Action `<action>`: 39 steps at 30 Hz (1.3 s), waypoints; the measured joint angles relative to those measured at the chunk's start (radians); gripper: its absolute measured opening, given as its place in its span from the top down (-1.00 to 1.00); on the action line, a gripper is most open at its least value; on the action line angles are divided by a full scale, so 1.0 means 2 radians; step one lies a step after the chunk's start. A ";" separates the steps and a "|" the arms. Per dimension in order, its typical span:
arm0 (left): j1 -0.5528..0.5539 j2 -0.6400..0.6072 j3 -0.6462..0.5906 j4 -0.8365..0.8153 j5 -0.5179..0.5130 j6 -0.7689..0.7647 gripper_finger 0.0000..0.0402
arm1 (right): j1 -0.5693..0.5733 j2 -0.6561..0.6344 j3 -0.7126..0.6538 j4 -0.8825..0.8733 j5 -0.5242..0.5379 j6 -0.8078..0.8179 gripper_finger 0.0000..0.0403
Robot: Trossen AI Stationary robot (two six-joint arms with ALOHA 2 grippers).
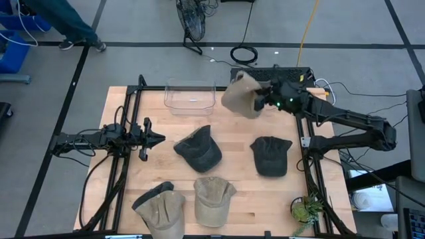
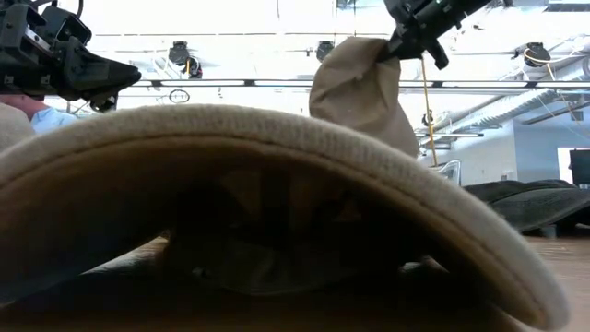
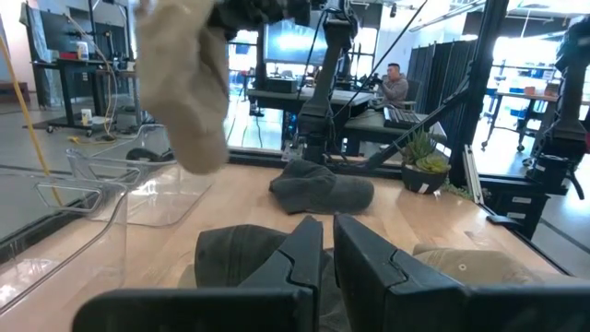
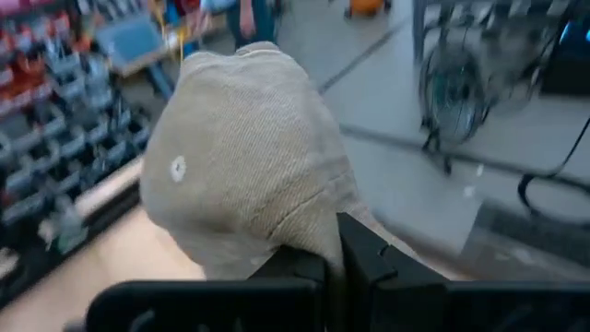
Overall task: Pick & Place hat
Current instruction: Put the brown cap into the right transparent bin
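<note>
My right gripper [image 1: 261,99] is shut on a tan hat [image 1: 240,95] and holds it in the air over the table's far edge, just right of a clear plastic bin [image 1: 190,95]. The low view shows the hat [image 2: 359,92] hanging below that gripper [image 2: 403,43]. It also appears in the left wrist view [image 3: 184,83]. My left gripper [image 1: 156,139] is shut and waits above the table's left side, touching nothing. My right gripper pinches the tan hat between its two fingers at an edge of the fabric [image 4: 318,242]. The fingers come level from the table's right side. The hat is lifted clear of the table, and its crown [image 4: 240,148] bulges out beyond the fingers and hangs below them.
Several other hats lie on the table: a dark grey one [image 1: 199,149] in the middle, a dark one [image 1: 271,155] to the right, and two tan ones [image 1: 214,199] [image 1: 161,209] near the near edge. One brim [image 2: 277,175] fills the low view. A small plant [image 1: 307,209] stands at the near right corner.
</note>
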 joint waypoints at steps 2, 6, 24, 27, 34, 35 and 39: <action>0.000 0.000 0.000 0.000 0.000 0.000 0.82 | -0.017 0.000 0.000 0.027 -0.004 -0.006 1.00; 0.000 0.000 0.000 0.000 0.000 0.000 0.82 | -0.056 0.002 0.000 0.038 0.008 -0.011 1.00; 0.000 0.000 0.000 0.000 0.000 0.000 0.82 | -0.105 0.019 -0.144 0.190 0.061 0.122 1.00; 0.000 0.000 0.000 0.000 0.000 0.000 0.82 | -0.118 0.019 -0.143 0.189 0.064 0.124 1.00; 0.000 0.000 0.000 0.000 0.000 0.000 0.82 | -0.154 0.039 -0.145 0.028 0.062 0.206 1.00; 0.000 0.000 0.000 0.000 0.000 0.000 0.82 | -0.156 0.043 -0.147 0.033 0.059 0.200 1.00; 0.000 0.000 0.000 0.000 0.000 0.000 0.82 | -0.159 0.056 -0.159 0.068 0.032 0.161 1.00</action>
